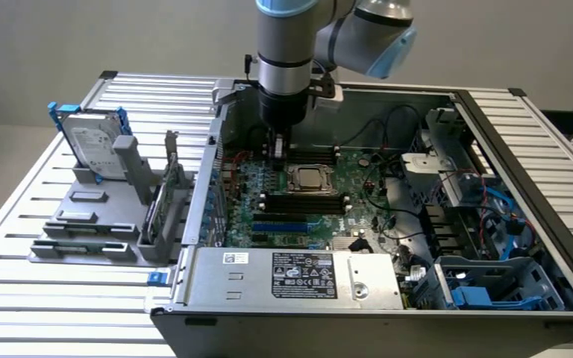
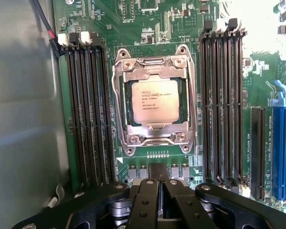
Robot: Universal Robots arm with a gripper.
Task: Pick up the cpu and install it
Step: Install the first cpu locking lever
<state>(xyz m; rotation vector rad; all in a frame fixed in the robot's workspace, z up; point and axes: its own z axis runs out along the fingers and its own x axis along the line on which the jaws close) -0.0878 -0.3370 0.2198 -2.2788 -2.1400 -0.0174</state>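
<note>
The cpu (image 2: 154,101), a small flat square chip with a pale silver-grey metal top and printed lettering, sits inside the dark square socket with a metal frame (image 2: 155,98) on the green motherboard (image 2: 148,28), the frame's edges lying around its lid. It looks thin, stiff and light, with a smooth top that would likely be slippery. The underside contacts are probably fragile, so any hold would best fall on the bare edges, which the frame now largely covers.

The black tool (image 2: 158,183) has its fingers pressed together and holds nothing. It hangs above the board just beside the socket, on the side towards the case wall in the exterior view.

Banks of long black memory slots (image 2: 88,114) flank the socket closely on two sides, and a blue expansion slot (image 2: 280,143) lies beyond one bank. In the exterior view the open grey computer case (image 1: 297,294) rests on the slatted metal bench (image 1: 27,224). Its walls, loose black cables (image 1: 396,123) and the silver power supply box (image 1: 292,276) crowd the approach. A rectangular silver hard drive with a blue bracket (image 1: 92,138) stands upright in a grey holder (image 1: 98,216), well apart at the exterior view's left.
</note>
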